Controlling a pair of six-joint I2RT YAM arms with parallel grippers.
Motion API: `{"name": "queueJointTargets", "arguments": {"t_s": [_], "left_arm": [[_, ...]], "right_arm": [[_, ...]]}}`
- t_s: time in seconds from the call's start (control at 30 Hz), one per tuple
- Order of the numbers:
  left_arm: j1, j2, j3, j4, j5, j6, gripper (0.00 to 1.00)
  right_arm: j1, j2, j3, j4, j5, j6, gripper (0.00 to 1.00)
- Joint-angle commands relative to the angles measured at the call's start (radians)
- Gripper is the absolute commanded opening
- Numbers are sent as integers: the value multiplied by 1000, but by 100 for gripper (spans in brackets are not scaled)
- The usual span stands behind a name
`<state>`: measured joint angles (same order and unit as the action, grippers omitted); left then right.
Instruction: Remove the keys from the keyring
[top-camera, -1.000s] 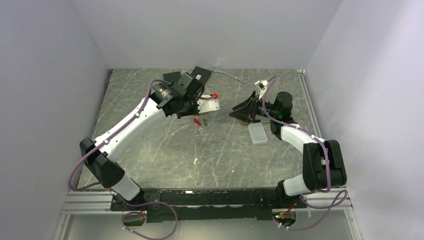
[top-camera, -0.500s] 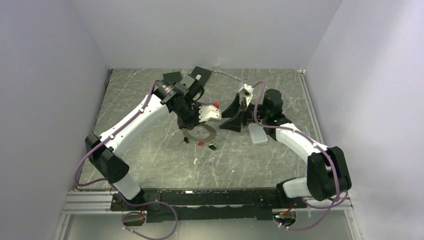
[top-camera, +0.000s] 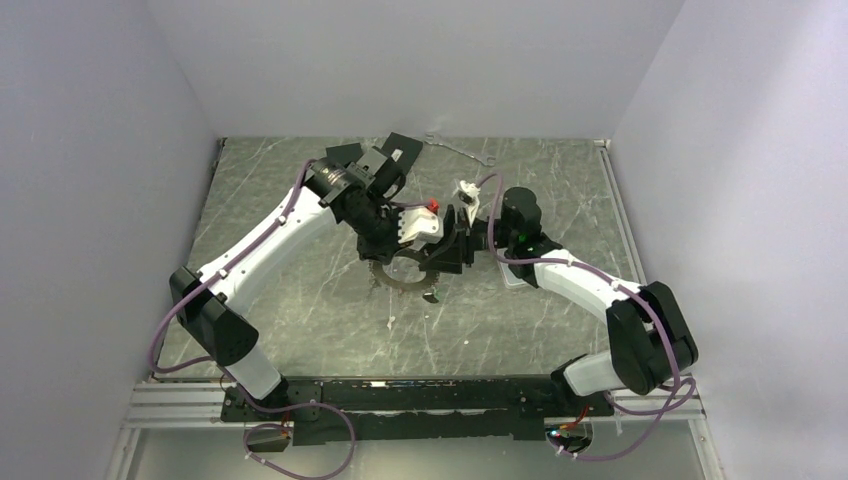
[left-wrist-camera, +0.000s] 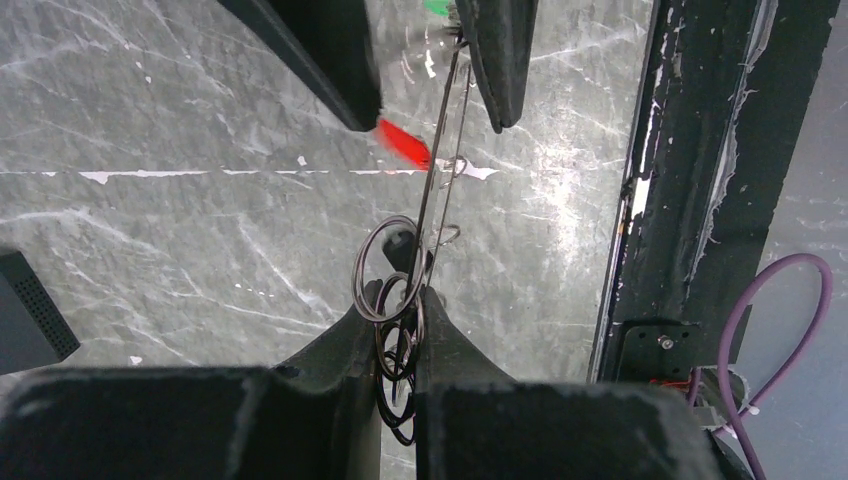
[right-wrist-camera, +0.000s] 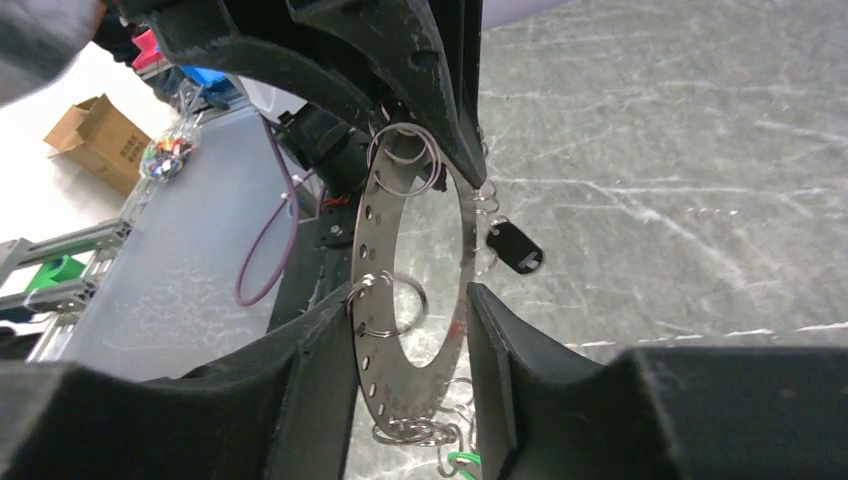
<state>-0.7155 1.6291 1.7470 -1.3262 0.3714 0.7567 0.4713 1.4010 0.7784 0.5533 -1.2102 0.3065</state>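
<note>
The keyring is a flat grey ring with small holes and several split rings; it hangs upright. My left gripper is shut on its rim, which shows edge-on in the left wrist view. My right gripper is open, one finger on each side of the ring's lower part. A red key, a black key and a green key dangle from the ring. In the top view the ring hangs between the left gripper and the right gripper, above the table.
Two flat black boxes and a thin silver wrench lie at the back. A pale flat box lies partly under my right arm. A black frame rail runs along the table's near edge.
My right gripper has swung left from beside the pale box to the ring and now straddles it. My left gripper first brought the ring down and forward, then held it nearly still.
</note>
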Motion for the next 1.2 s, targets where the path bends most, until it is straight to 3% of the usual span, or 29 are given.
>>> {"name": "queueJointTargets", "arguments": {"t_s": [0.0, 0.03, 0.13, 0.17, 0.27, 0.43, 0.63, 0.73, 0.97, 1.17], "left_arm": [[17, -12, 31, 6, 83, -16, 0], [23, -14, 31, 9, 92, -20, 0], [60, -15, 39, 12, 165, -36, 2], [77, -15, 41, 16, 194, -50, 6], [156, -20, 31, 48, 302, -96, 38], [354, -79, -50, 203, 527, -211, 61], [544, -171, -291, 602, 793, -494, 66], [603, -200, -386, 843, 873, -688, 72], [613, -183, -505, 1172, 935, -961, 78], [589, -162, -639, 1594, 988, -1288, 79]], "right_arm": [[16, 2, 8, -44, 53, -62, 40], [17, 4, 12, -49, 59, -61, 35], [17, 7, 20, -66, 82, -61, 0], [16, 5, 23, -68, 92, -54, 0], [-3, -2, 15, 0, 109, 13, 0], [-45, -6, 10, 185, 115, 166, 0], [-82, 23, 15, 433, 145, 368, 0], [-98, 26, 14, 457, 225, 444, 0], [-112, 41, 8, 528, 259, 534, 0], [-111, 60, 1, 594, 266, 600, 0]]}}
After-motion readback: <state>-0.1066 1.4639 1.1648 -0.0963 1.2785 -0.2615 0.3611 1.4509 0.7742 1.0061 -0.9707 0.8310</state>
